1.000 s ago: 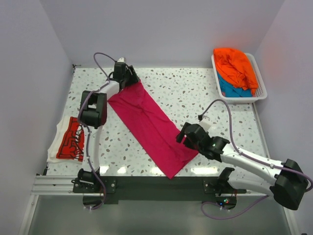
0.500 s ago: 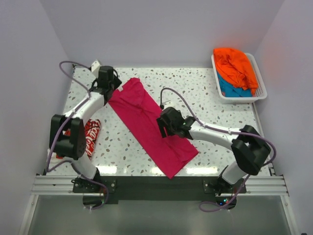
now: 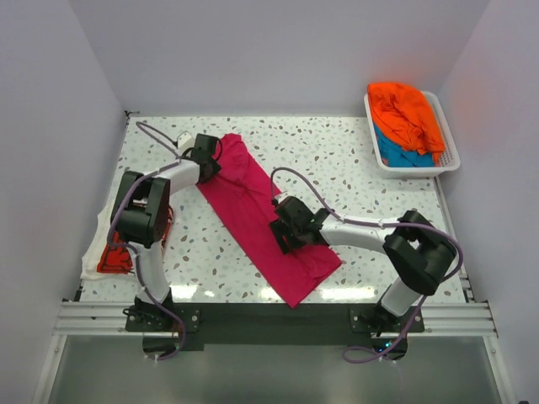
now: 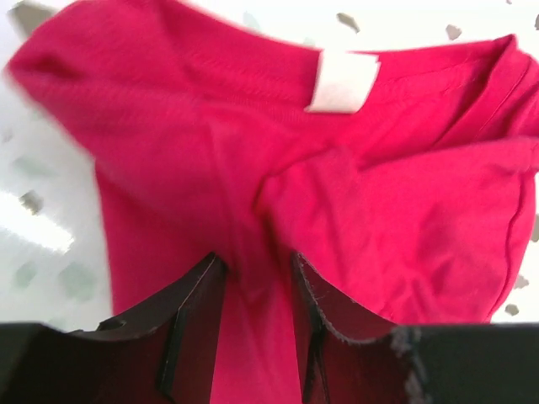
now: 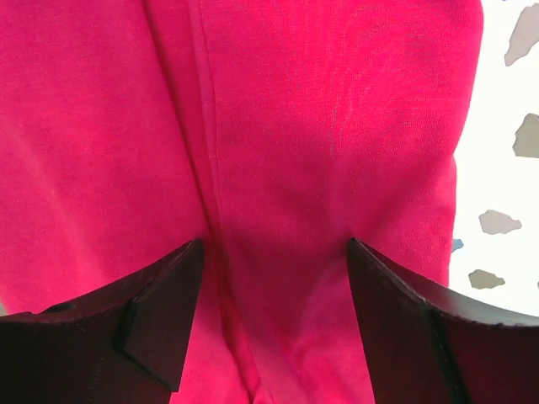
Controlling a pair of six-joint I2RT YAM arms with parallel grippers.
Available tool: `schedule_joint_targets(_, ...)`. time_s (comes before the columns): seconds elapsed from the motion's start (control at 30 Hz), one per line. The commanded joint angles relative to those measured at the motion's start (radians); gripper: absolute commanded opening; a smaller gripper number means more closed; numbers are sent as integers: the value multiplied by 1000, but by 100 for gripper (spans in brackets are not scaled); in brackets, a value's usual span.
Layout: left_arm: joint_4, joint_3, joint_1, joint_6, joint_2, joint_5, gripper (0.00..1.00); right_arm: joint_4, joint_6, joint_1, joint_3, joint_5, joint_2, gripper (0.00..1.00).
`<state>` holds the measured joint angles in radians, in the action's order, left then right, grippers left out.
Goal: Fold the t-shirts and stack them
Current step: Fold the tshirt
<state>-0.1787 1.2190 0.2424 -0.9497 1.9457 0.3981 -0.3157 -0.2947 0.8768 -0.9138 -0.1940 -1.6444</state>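
Only my left wrist view shows the white neck label (image 4: 341,82). The magenta t-shirt (image 3: 261,215) lies slantwise across the bench (image 3: 354,160). My left claw (image 3: 205,160) is at its far-left end, narrow, cloth in the gap; whether it pinches, I cannot tell. My right claw (image 3: 282,231) is spread wide over the shirt's middle. The orange t-shirt (image 3: 404,109) and teal t-shirt (image 3: 396,156) fill the basket (image 3: 449,160) far right. The red t-shirt (image 3: 114,257) lies left, partly behind my arm.

The magenta t-shirt (image 3: 253,210) is soft, matt knit cloth with stitched seams and a smooth white label (image 4: 341,80). The desk (image 3: 337,160) is a hard, speckled, stone-look surface with a slight sheen. The basket (image 3: 449,143) is white slatted plastic. The right claw (image 5: 276,252) is matt black plastic.
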Motion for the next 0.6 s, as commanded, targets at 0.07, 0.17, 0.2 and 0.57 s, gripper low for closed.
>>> schedule_joint_targets(0.07,-58,178,-5,66,157,31,42,-36,-186,44,41,-16,35,72)
schedule_joint_targets(0.17,-74,295,-8,135,249,19,43,-49,-298,92,56,-25,46,73)
schedule_joint_targets(0.2,-109,336,-9,155,274,19,43,-49,-332,111,58,-34,49,73)
schedule_joint_targets(0.57,-59,856,-52,411,581,-278,68,57,-578,203,-195,-72,-152,84)
